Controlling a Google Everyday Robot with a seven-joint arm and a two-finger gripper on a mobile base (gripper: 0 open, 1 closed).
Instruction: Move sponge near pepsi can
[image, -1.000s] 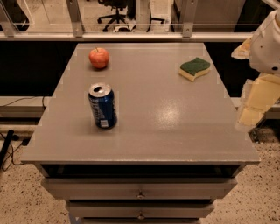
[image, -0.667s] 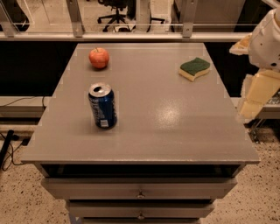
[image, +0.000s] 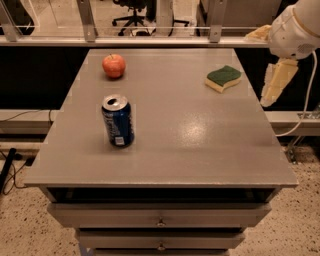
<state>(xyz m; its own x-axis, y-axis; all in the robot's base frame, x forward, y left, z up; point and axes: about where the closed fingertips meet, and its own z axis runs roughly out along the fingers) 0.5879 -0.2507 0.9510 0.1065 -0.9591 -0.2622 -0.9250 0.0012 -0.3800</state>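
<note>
Partly cut off by the bottom edge, the grey flat-topped drawer table (image: 200, 155) shows only its upper drawer fronts. Toward its far left sits a round red apple (image: 114, 65). Nearer the front stands the blue pepsi can with a silver top (image: 118, 121), upright; its white label markings are too small to read. Well apart from it, near the far right corner, lies the flat wavy-edged sponge (image: 223, 78), its dark green scouring face up over a pale yellow foam layer, of which only the near edge shows. Beyond the table's right side hangs the robot's cream two-finger gripper (image: 257, 70), off the surface and to the right of the sponge, its fingers spread apart and holding nothing. The white arm (image: 295, 30) above it runs out of view at the top right corner.
</note>
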